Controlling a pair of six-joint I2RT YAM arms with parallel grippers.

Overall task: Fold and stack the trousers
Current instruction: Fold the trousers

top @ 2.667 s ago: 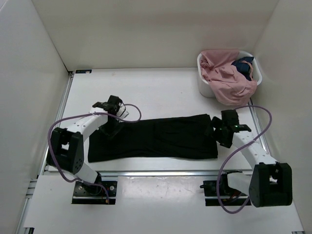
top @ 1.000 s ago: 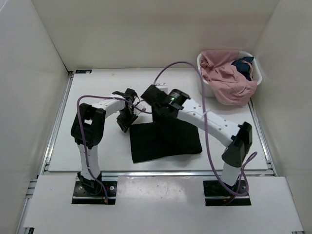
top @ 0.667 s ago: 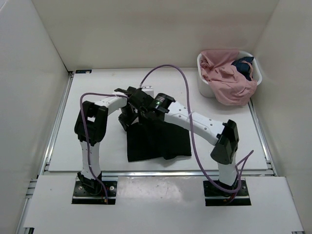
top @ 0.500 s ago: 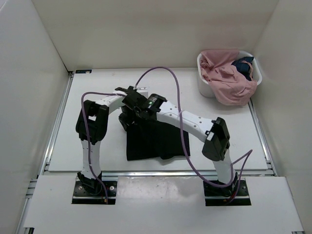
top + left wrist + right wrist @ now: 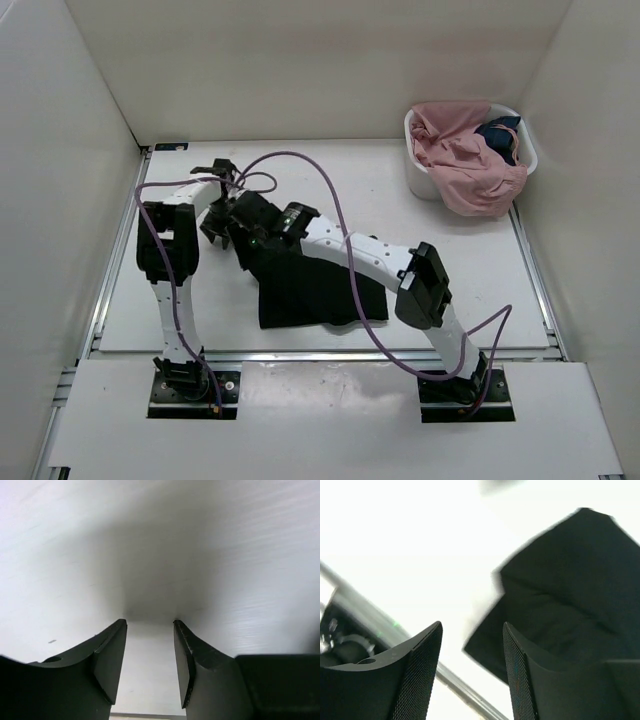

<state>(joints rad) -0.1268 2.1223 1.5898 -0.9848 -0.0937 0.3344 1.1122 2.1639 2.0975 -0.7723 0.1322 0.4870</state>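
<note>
Both grippers have slid left of where they were half a second ago. The trousers (image 5: 320, 292) lie folded in a dark block towards the near edge of the table (image 5: 400, 205), about midway between left and right. The right gripper (image 5: 471, 625) hangs spread and empty by their far-left corner. The left gripper (image 5: 150, 622), also spread and empty, is over bare table.

The left arm (image 5: 172, 325) and right arm (image 5: 350, 248) are white with black joints. Purple cables (image 5: 290, 153) trail both; the left gripper (image 5: 149, 625) is black.
</note>
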